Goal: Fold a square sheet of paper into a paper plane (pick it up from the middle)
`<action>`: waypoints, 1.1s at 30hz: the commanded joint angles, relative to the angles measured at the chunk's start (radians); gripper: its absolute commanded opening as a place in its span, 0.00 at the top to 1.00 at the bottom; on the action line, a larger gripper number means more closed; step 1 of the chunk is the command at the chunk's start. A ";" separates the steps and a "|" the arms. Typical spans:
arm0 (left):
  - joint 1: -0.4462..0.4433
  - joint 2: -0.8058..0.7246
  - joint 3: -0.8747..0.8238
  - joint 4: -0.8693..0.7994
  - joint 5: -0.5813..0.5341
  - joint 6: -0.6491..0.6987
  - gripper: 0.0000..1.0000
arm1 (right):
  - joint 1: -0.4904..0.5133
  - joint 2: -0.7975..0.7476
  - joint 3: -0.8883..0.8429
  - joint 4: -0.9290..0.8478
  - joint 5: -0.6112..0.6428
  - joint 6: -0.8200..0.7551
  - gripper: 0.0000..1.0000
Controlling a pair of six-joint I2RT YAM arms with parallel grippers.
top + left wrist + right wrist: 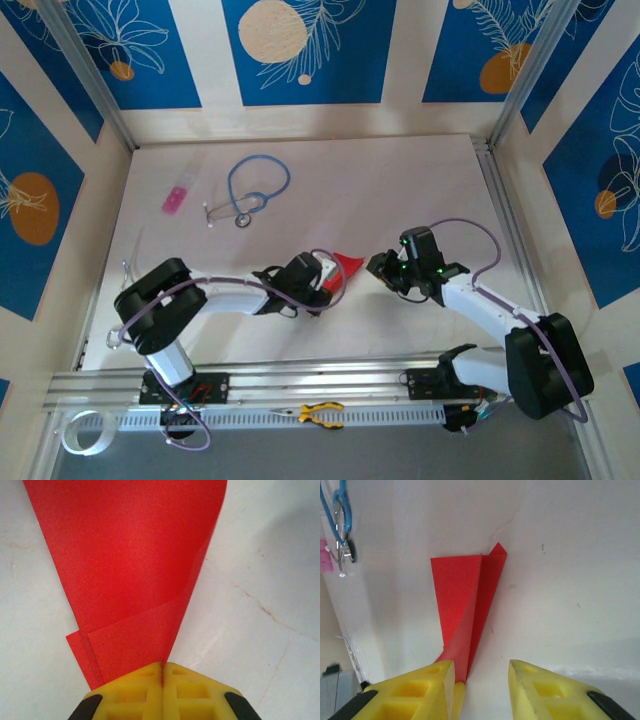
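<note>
The square sheet of paper (347, 263) is bright red and folded into a slim tapering dart, lying mid-table between the two arms. My left gripper (326, 278) is shut on its narrow end; in the left wrist view the yellow fingers (162, 672) pinch the red paper (130, 565), which fans out ahead of them. My right gripper (379, 268) faces it from the right. Its yellow fingers (481, 665) stand open, and the folded paper (462, 595) tapers down beside the left finger (437, 680), with nothing between the pads.
A blue stethoscope (256, 188) and a small pink rectangular item (175, 198) lie at the back left of the white table (400, 190). Yellow-handled pliers (320, 412) rest on the front rail. The stethoscope (342, 525) also sits at the upper left of the right wrist view.
</note>
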 commanded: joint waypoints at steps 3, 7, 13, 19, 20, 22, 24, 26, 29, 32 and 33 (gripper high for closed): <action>0.080 0.047 -0.035 0.137 0.265 -0.101 0.98 | -0.004 -0.008 -0.008 0.055 -0.097 -0.061 0.66; 0.114 0.075 -0.036 0.173 0.329 -0.125 1.00 | -0.001 0.027 -0.012 0.098 -0.162 -0.068 0.67; 0.138 0.113 -0.022 0.195 0.400 -0.161 1.00 | 0.025 0.112 -0.002 0.170 -0.239 -0.083 0.73; 0.150 0.154 -0.019 0.227 0.424 -0.201 0.99 | 0.085 0.218 0.016 0.253 -0.255 -0.076 0.87; 0.151 0.160 -0.021 0.236 0.427 -0.208 0.99 | 0.096 0.236 0.020 0.269 -0.256 -0.075 0.89; 0.154 0.167 -0.025 0.247 0.434 -0.217 0.99 | 0.113 0.272 0.029 0.291 -0.259 -0.069 0.92; 0.156 0.172 -0.030 0.258 0.437 -0.226 0.99 | 0.128 0.301 0.036 0.311 -0.261 -0.065 0.93; 0.157 0.173 -0.039 0.269 0.435 -0.230 0.99 | 0.137 0.319 0.038 0.333 -0.255 -0.053 0.93; 0.161 0.174 -0.048 0.275 0.435 -0.233 0.99 | 0.138 0.336 0.036 0.379 -0.256 -0.035 0.94; 0.165 0.178 -0.056 0.289 0.441 -0.242 0.99 | 0.138 0.354 0.048 0.381 -0.247 -0.031 0.94; 0.165 0.178 -0.058 0.296 0.442 -0.245 0.99 | 0.138 0.359 0.051 0.374 -0.233 -0.029 0.94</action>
